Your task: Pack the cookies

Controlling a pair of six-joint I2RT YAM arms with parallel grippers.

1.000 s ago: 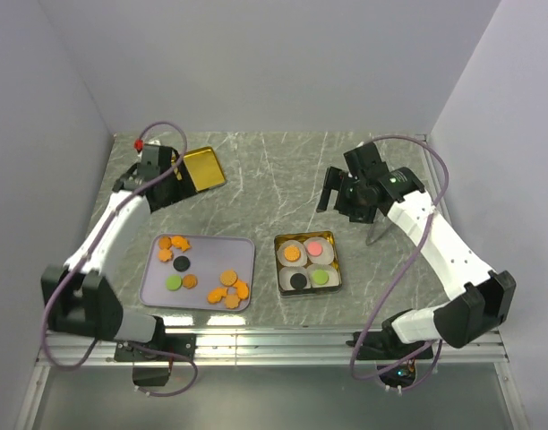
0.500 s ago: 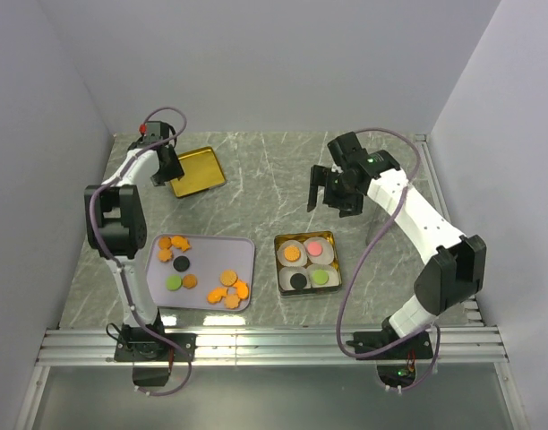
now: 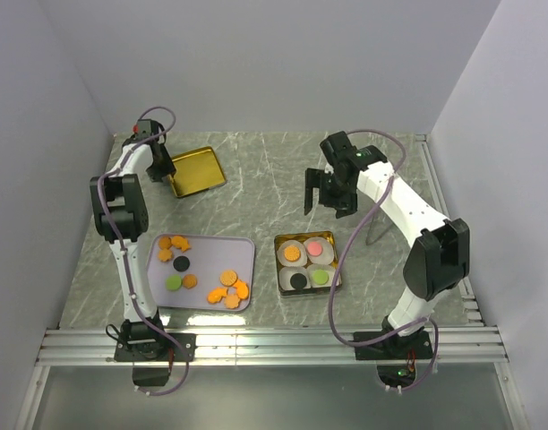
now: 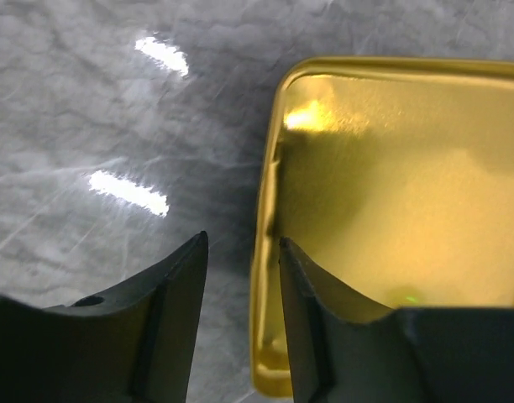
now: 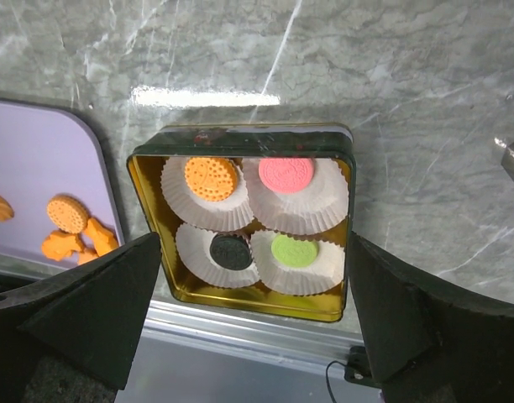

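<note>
Several orange cookies [image 3: 227,288], a black one [image 3: 181,262] and a green one [image 3: 173,282] lie on the lavender tray [image 3: 211,255]. The gold tin [image 3: 277,264] holds white paper cups [image 5: 316,210], each with one cookie: orange [image 5: 211,178], pink [image 5: 285,174], black [image 5: 232,252], green [image 5: 294,250]. The gold lid [image 3: 195,170] lies at the far left. My left gripper [image 4: 243,242] straddles the lid's [image 4: 391,193] left rim, one finger inside it, with a gap showing at the outer finger. My right gripper [image 3: 328,193] hangs wide open and empty behind the tin; in the right wrist view it [image 5: 254,243] frames the tin [image 5: 240,300].
A small metal stand [image 3: 374,235] rises right of the tin. An aluminium rail [image 3: 274,340] runs along the table's near edge. Walls close in the left, back and right sides. The tray's corner [image 5: 39,159] with orange cookies [image 5: 68,214] shows left of the tin.
My left gripper's jaws have narrowed around the lid's rim while the left arm reached forward and down. My right gripper has drifted left, toward the table's middle, still open.
</note>
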